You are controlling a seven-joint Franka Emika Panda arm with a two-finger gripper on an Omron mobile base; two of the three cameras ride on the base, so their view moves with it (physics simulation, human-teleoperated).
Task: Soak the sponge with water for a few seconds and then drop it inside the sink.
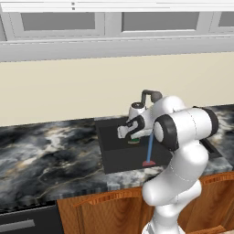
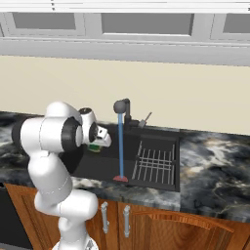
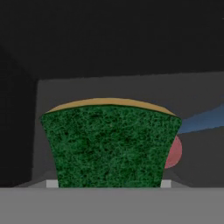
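The sponge [image 3: 109, 144] is clamped in the gripper [image 1: 131, 138], green face toward the hand camera, and is held over the black sink [image 2: 93, 168]. In the hand view, the blue water [image 3: 203, 122] is seen at three o'clock of the sponge, apart from it, ending at a reddish patch [image 3: 173, 152].

I see a plain cream wall [image 1: 59, 87] behind the run, grey-framed upper cabinets [image 1: 59, 20] with dark glass panels above, grey-black marbled counter [image 1: 41, 155], brown wood base cabinets [image 2: 161, 227] with silver handles below. Lighting flat, even.
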